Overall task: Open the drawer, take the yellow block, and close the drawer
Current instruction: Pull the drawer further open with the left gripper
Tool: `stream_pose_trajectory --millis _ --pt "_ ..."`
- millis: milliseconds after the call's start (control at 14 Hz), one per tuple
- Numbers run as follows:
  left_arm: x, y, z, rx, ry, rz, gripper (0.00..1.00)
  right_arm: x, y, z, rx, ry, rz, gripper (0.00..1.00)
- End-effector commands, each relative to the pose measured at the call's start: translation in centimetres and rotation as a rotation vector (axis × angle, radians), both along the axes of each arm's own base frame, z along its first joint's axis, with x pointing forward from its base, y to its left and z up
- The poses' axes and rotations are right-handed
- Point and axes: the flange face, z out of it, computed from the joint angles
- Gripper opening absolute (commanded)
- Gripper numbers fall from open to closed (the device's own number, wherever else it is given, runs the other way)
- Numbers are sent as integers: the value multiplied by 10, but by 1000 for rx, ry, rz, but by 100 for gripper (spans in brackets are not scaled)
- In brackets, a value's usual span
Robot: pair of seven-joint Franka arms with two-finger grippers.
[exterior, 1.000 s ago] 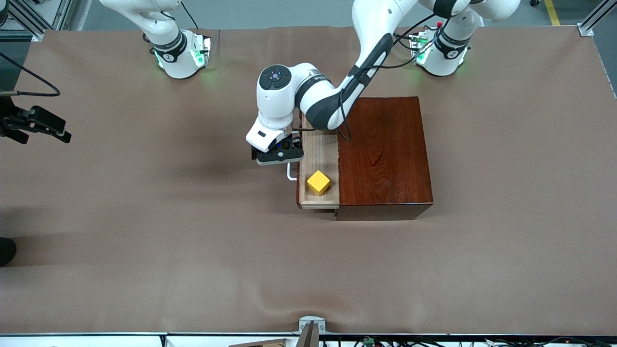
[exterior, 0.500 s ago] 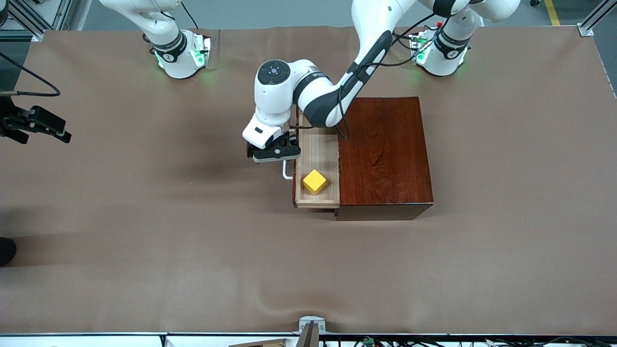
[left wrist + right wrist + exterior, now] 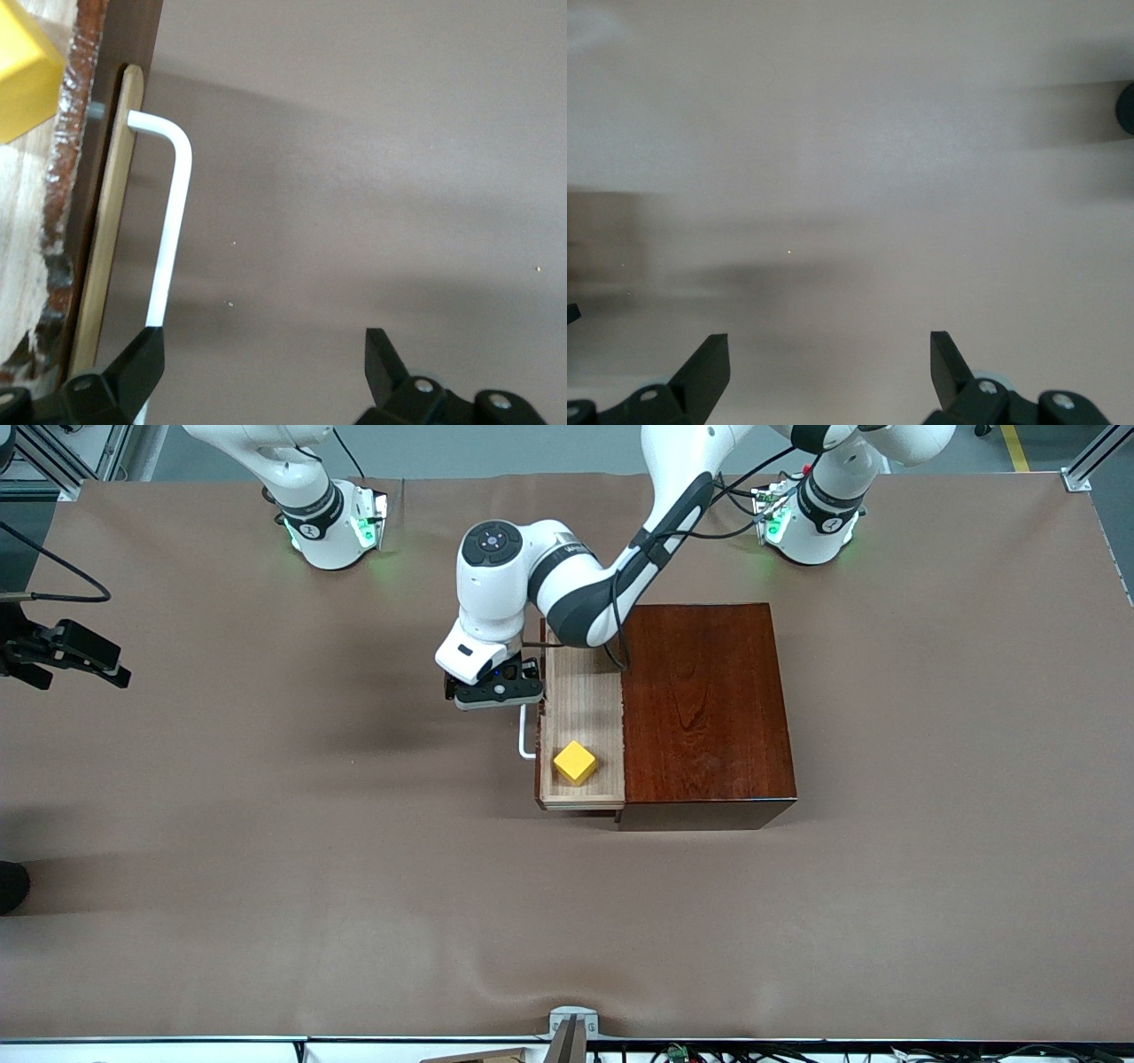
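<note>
The drawer [image 3: 585, 708] stands pulled partway out of the dark reddish-brown box [image 3: 704, 708], toward the right arm's end of the table. The yellow block [image 3: 575, 762] lies on the drawer floor, near the corner closest to the front camera. My left gripper [image 3: 494, 693] is low beside the drawer front, at the white bar handle [image 3: 524, 740]. In the left wrist view the left gripper [image 3: 263, 345] is open, and one finger [image 3: 142, 363] overlaps the end of the handle [image 3: 173, 221]; a corner of the block [image 3: 22, 80] shows. My right gripper [image 3: 829, 354] waits open over bare table.
The brown table cover [image 3: 354, 868] spreads around the box. Both arm bases [image 3: 332, 527] stand along the edge farthest from the front camera. My black right gripper with a cable juts in at the right arm's end.
The left gripper has moved toward the right arm's end of the table. The drawer has slid farther out with it, carrying the yellow block. The right arm has not moved.
</note>
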Motion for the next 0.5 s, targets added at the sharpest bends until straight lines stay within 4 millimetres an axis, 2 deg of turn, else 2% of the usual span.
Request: stream_pose_trajectory --millis 0,429 --pt "0 4 17 1 18 17 100 -2 -3 6 13 -8 2 100" --pt "12 20 74 -32 -6 40 100 -2 -2 6 13 -8 5 100"
